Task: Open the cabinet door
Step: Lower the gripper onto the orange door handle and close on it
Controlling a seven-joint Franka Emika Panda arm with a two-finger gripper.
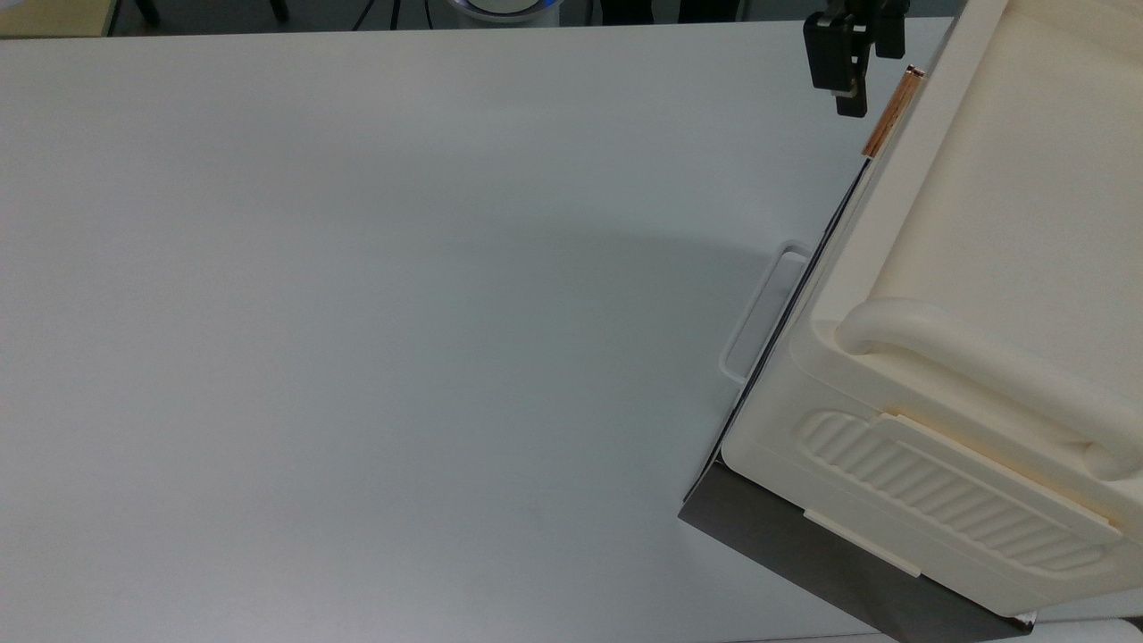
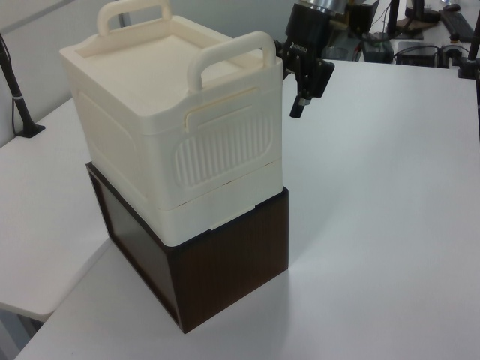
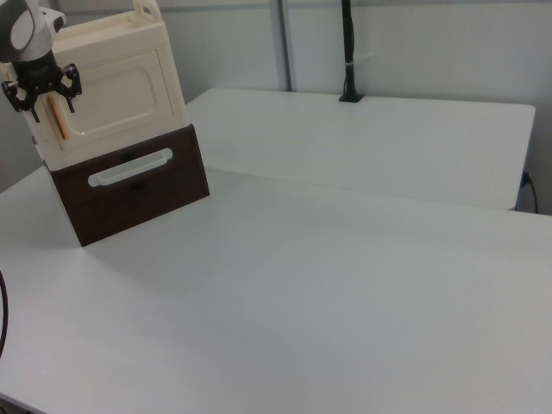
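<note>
A big white table (image 3: 362, 285) fills the room, with a grey wall (image 3: 414, 47) and black pole (image 3: 348, 52) behind.

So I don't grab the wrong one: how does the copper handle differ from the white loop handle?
The copper handle is a short upright bar on the cream door; the loop handle is long, white, horizontal, on the dark base. The gripper sits at the copper handle, apart from the loop handle. Both are on the same front face.
</note>
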